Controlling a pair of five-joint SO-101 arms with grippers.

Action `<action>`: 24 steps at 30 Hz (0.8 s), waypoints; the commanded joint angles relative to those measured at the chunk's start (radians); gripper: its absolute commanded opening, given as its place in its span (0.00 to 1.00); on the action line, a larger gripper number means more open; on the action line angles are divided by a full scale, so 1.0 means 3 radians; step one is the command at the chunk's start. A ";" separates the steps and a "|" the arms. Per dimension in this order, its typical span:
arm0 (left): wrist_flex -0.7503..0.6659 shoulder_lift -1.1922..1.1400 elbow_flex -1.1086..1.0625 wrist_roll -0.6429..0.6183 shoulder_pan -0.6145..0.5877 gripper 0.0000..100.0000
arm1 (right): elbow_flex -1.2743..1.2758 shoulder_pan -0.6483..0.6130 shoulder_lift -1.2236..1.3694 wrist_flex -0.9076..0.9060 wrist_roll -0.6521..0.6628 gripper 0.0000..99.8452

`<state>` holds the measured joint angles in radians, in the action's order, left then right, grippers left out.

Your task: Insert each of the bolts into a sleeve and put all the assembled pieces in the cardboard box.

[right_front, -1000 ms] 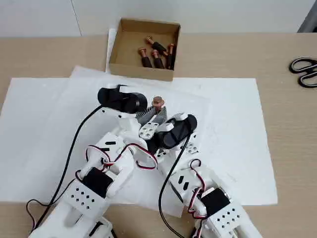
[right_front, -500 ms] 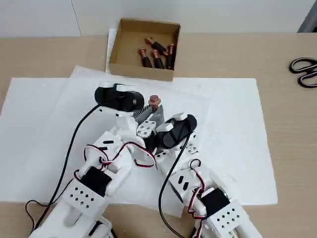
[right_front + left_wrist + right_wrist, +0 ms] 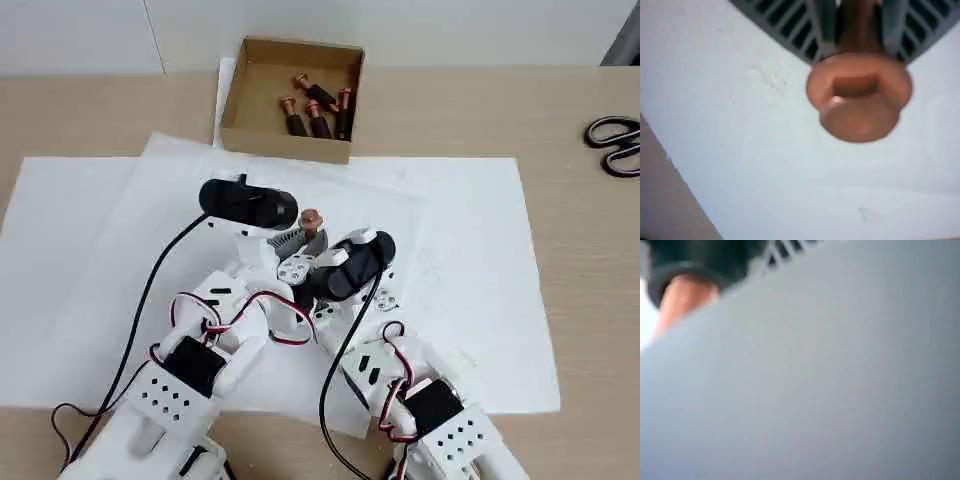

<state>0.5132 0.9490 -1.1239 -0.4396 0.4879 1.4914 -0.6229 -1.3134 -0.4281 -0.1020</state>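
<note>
Near the middle of the table (image 3: 480, 110), on big white paper sheets (image 3: 470, 260): a white left arm (image 3: 215, 330) and a white right arm (image 3: 400, 380), side by side, tips close together. Left jaws, grey and ribbed, shut tight on a copper-coloured bolt (image 3: 311, 217). Round bolt head sticking out past the jaws, toward the far edge of the table. Seen from the left wrist: same bolt (image 3: 859, 97), with a square dent in its head, stem squeezed between the two grey ribbed sides, white paper underneath.

Right jaws tucked just beside the left ones, on the near side of the bolt. Cannot tell if wide or narrow. Seen from the right wrist: a black round sleeve (image 3: 695, 260) with a copper-coloured bit (image 3: 682, 300) poking out of its end, and a big grey shape across the rest. Cannot tell if gripped by the right jaws or not.

At the far edge of the table, a little left of the middle: an open brown cardboard box (image 3: 285, 143). Inside, four put-together pieces (image 3: 318, 122), each a copper bolt in a black sleeve, lying close together toward the box's right wall. Well apart from the gripped bolt.

Along the left arm, down to the near edge: a thin black cable (image 3: 150, 300).

By the right edge of the table, off the paper: black-handled scissors (image 3: 612, 145).
</note>
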 commanded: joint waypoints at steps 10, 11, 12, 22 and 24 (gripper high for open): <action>0.0471 0.0072 0.0028 -0.0005 0.0061 0.01 | -0.0148 -0.0013 -0.0079 0.0013 -0.0020 0.00; 0.0511 0.0072 0.0028 0.0000 0.0061 0.01 | -0.0148 -0.0013 -0.0079 0.0013 -0.0020 0.00; 0.0563 0.0072 0.0028 0.0020 0.0061 0.01 | -0.0148 -0.0013 -0.0079 0.0013 -0.0020 0.00; 0.0854 0.0097 0.0059 0.0245 0.0092 0.15 | -0.0148 -0.0013 -0.0079 0.0013 -0.0020 0.00; 0.0859 0.0097 0.0100 0.0245 0.0092 0.18 | -0.0148 -0.0013 -0.0079 0.0013 -0.0020 0.00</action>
<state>0.7526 0.9766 -1.1147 -0.3828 0.5109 1.4960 -0.6291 -1.3103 -0.4312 -0.0974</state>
